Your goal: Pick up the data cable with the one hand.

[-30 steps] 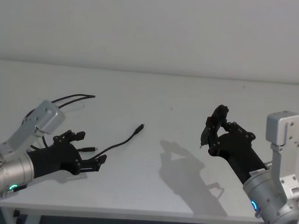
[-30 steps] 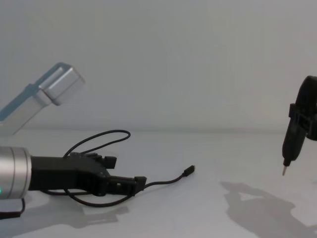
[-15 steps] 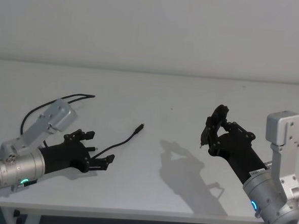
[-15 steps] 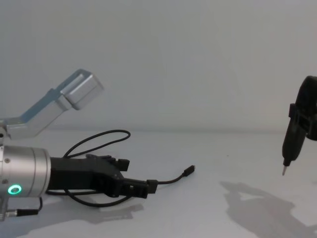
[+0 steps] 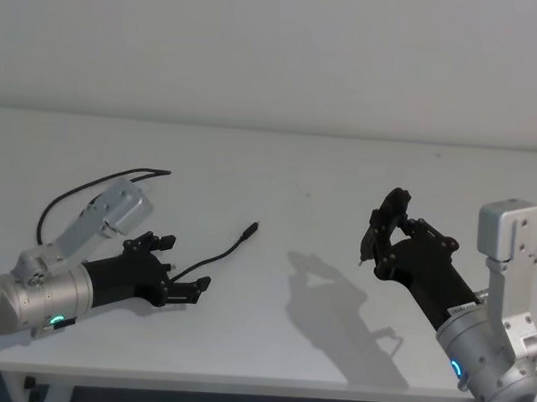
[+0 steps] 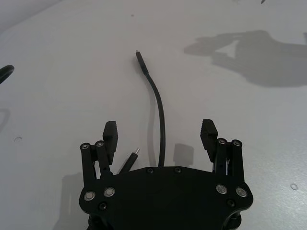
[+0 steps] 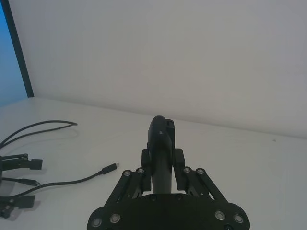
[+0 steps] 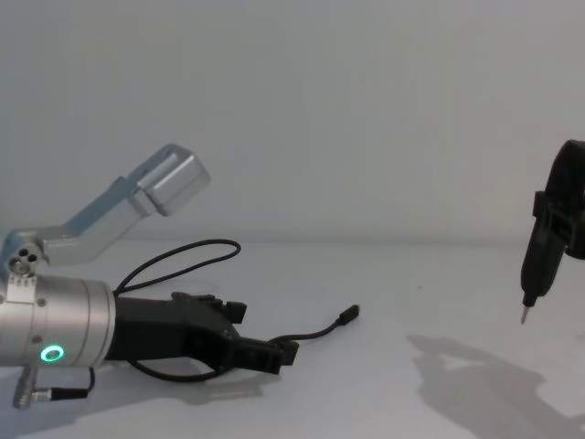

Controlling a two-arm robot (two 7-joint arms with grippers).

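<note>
The data cable [image 5: 231, 248] lies on the white table [image 5: 325, 168], a thin black line with one plug [image 5: 252, 227] pointing toward the middle and loops [image 5: 96, 183] trailing back behind my left arm. My left gripper [image 5: 182, 265], the one hand with the green ring, sits low over the table and is open. In the left wrist view the cable [image 6: 159, 111] runs between the spread fingers [image 6: 111, 130] without touching them, and a second silvery-tipped plug [image 6: 131, 160] lies near the palm. My right gripper [image 5: 373, 237] hangs raised at the right with its fingers together.
The table's far edge meets a plain pale wall. My right arm's shadow [image 5: 335, 301] falls on the tabletop between the two arms. In the chest view the free plug [image 8: 348, 315] lies just past my left fingertips [image 8: 274, 355].
My left arm has slid forward and to the right along the table, bringing the open fingers around the cable's middle stretch. The cable and my right arm have not moved.
</note>
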